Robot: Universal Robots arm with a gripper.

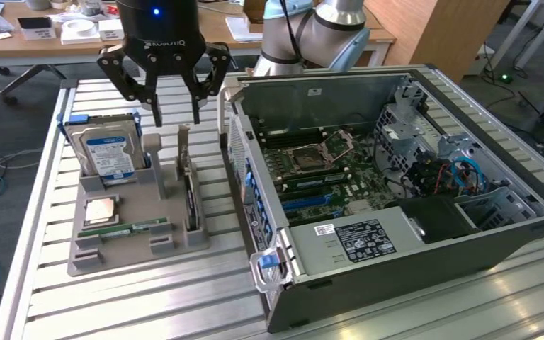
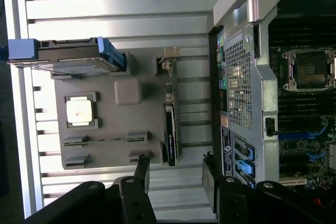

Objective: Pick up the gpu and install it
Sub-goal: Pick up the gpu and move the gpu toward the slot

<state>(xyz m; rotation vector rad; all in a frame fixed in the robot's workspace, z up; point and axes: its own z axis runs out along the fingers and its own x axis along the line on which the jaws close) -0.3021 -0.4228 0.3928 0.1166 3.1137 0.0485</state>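
We see gripper (image 1: 178, 115) with jaws spread wide, nothing held. It hangs just above bracket end of gpu (image 1: 189, 188), apparently clear of it. Gpu stands on edge in slot along holder tray (image 1: 130, 255) edge nearest open computer case (image 1: 348, 283). Hard drive (image 1: 110, 152) stands upright at tray corner away from case, at gripper's end. CPU (image 1: 99, 210) lies flat and RAM stick (image 1: 125, 230) stands on edge toward tray edge away from case. Tray and case sit side by side on slatted tabletop (image 1: 111, 308).
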